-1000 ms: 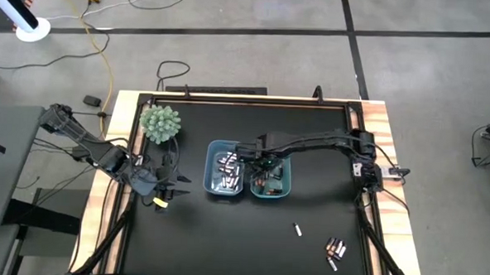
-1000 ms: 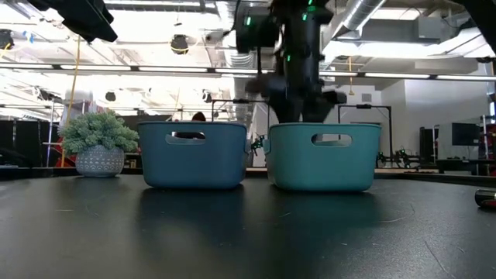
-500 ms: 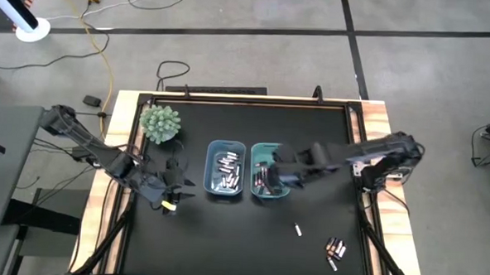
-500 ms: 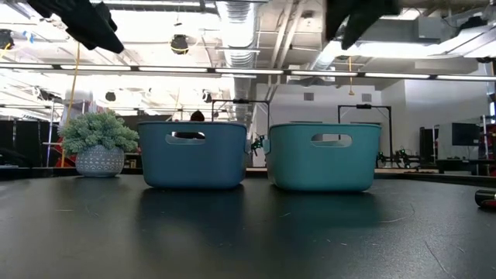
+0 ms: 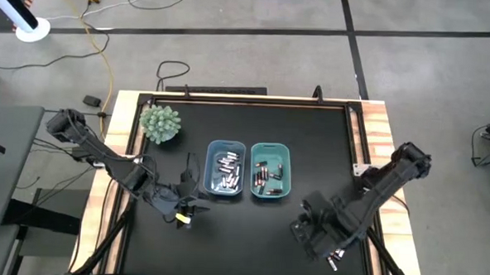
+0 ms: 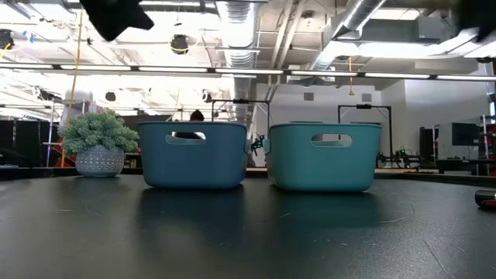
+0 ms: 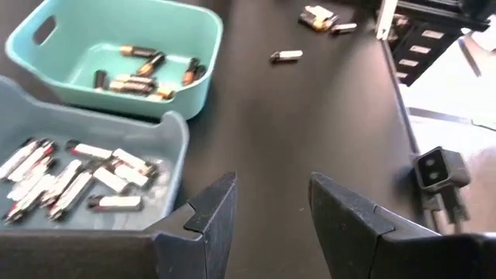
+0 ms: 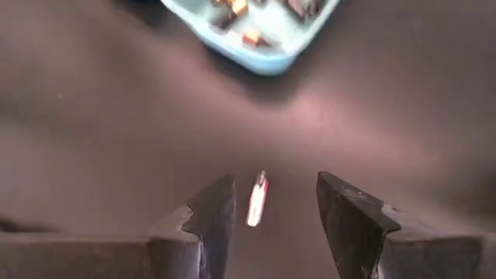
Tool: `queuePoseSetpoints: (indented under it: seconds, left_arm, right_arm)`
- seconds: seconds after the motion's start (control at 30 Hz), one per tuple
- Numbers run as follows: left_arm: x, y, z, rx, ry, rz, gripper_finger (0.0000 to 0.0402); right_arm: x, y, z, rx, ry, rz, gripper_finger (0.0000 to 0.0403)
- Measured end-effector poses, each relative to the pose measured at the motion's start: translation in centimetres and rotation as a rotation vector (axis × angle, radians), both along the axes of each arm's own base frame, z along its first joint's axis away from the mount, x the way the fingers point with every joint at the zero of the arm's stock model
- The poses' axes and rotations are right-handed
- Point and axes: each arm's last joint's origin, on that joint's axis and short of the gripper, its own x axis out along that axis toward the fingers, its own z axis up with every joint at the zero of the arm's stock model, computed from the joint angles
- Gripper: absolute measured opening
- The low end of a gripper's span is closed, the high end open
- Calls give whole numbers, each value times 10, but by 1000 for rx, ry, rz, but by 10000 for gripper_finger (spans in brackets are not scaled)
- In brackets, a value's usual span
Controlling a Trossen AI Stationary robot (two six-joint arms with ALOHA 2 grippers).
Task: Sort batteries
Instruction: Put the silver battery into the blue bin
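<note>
Two bins stand side by side on the dark table (image 6: pixel 232 232), almost touching. The blue bin (image 6: pixel 194 155) is on the left and the teal bin (image 6: pixel 324 157) is on the right. Each one has a slot handle near its top edge. A small green plant (image 6: pixel 94 133) in a round gray pot (image 6: pixel 99 161) sits left of the blue bin. A dark blurry arm part (image 6: pixel 116 15) shows at the top left. A small dark thing (image 6: pixel 487 199) lies at the far right edge. Behind is a big room with ceiling pipes and lights.

Right gripper (image 8: pixel 269 203) now off the teal bin (image 5: pixel 271 170), out over a loose silvery battery (image 8: pixel 256 199), empty, jaws apart.
</note>
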Motion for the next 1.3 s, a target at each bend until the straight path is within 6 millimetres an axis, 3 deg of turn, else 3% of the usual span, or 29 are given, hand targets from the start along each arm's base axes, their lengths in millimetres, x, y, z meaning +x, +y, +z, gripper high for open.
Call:
queuePoseSetpoints:
  seconds: [0.23, 0.43, 0.77, 1.1, 1.3]
  left_arm:
    - [20, -17, 6, 54, 11, -44, 158]
    - [32, -25, 5, 67, 25, -46, 158]
    - [34, -28, 3, 25, 35, -22, 158]
    - [33, -29, 3, 12, 34, -18, 158]
    - [33, -29, 3, 11, 32, -18, 158]
  right_arm:
    - [-19, 31, -53, 129, -109, -24, 198]
    - [-24, 27, -90, 151, -135, -38, 198]
    - [-19, 21, -114, 140, -120, -4, 198]
    - [-4, 27, -167, 70, 41, 1, 198]
    - [-3, 26, -175, 46, 64, 4, 172]
